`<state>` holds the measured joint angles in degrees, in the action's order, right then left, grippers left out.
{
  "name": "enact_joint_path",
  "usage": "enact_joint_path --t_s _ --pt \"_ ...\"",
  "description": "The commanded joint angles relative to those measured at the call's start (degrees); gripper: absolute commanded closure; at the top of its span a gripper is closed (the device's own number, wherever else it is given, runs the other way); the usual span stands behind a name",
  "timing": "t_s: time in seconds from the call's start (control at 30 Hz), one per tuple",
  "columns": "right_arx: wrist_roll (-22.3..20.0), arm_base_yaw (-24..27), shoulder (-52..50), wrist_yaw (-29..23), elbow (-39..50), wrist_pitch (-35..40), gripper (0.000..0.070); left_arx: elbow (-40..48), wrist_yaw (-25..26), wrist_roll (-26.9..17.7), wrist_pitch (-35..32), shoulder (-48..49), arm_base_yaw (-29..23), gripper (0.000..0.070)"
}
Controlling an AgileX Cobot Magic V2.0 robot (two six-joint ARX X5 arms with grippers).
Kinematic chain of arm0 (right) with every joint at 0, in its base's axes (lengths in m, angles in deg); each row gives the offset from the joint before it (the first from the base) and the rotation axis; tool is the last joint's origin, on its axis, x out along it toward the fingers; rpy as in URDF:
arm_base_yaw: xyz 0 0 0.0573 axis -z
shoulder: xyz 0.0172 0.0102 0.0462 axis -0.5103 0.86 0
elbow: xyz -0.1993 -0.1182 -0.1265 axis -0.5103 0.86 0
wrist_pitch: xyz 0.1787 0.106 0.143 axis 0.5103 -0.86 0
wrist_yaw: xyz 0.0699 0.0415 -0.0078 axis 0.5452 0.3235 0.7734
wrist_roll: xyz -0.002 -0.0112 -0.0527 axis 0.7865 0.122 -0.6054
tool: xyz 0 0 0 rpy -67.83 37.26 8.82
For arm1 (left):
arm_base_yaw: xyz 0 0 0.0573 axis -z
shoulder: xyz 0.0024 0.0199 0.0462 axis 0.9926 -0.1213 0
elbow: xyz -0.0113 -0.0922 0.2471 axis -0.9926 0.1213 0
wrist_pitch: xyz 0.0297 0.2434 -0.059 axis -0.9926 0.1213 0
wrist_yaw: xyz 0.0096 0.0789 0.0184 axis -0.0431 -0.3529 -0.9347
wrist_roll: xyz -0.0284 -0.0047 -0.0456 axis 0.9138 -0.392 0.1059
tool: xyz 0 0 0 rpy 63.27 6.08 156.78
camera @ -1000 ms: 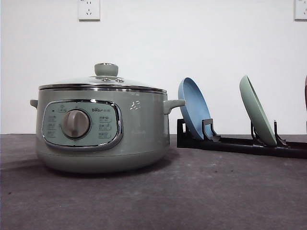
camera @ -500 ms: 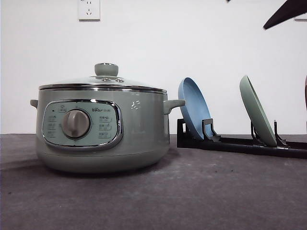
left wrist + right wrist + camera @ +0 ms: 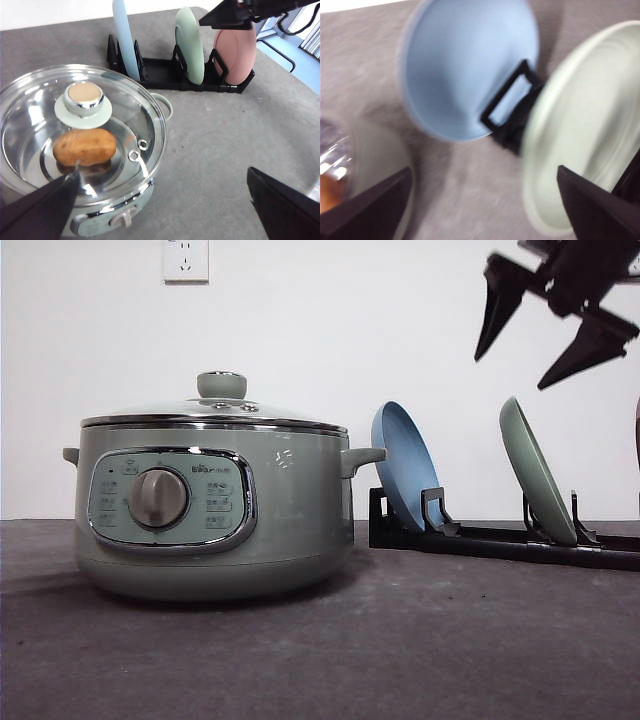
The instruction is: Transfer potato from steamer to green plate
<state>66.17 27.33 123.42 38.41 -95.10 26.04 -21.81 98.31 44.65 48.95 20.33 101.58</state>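
The oval orange-brown potato (image 3: 84, 147) is seen under the sage-green steamer's (image 3: 215, 505) glass lid. Both grippers, right (image 3: 553, 325) and left (image 3: 165, 210), are spread, empty. The racked mint-green plate (image 3: 537, 470) risks toppling if clipped.

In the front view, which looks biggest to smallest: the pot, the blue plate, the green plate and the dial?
1. Steamer, by far.
2. Blue plate and green plate: alike in size, both tilted nearly edge-on in the rack, so I won't rank them.
3. Dial, smallest.

table (image 3: 420, 640): dark grey | on it: steamer (image 3: 215, 510), black plate rack (image 3: 500, 538)
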Motion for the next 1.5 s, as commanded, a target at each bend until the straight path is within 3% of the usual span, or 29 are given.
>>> enact_joint_path --t_s 0.0,0.17,0.43,0.73,0.97,1.13,1.33,1.47 --pt "1.3 0.5 1.9 -0.1 -1.6 1.8 0.0153 -1.3 0.4 -0.3 0.1 -0.4 0.2 0.0" --pt "1.5 1.7 4.8 0.0 -1.6 4.5 0.0168 -1.3 0.4 -0.2 0.4 -0.4 0.2 0.0" --pt "1.5 2.1 8.0 2.0 -1.6 7.2 0.028 -1.3 0.4 -0.2 0.4 -0.4 0.2 0.0" --pt "1.5 2.1 8.3 1.9 -1.6 9.1 0.0557 -1.3 0.4 -0.2 0.4 -0.4 0.2 0.0" --pt "2.7 2.1 8.3 3.0 -1.6 9.1 0.069 -1.3 0.4 -0.3 0.4 -0.4 0.2 0.0" --pt "6.1 2.1 8.3 3.4 -1.6 9.4 0.0697 -1.3 0.4 -0.3 0.5 -0.4 0.2 0.0" --pt "10.3 2.8 5.9 9.1 -2.9 10.5 0.0697 -1.3 0.4 -0.3 0.6 -0.4 0.2 0.0" --pt "10.7 2.8 1.9 9.8 -4.1 10.3 0.0697 -1.3 0.4 -0.3 1.4 -0.4 0.2 0.0"
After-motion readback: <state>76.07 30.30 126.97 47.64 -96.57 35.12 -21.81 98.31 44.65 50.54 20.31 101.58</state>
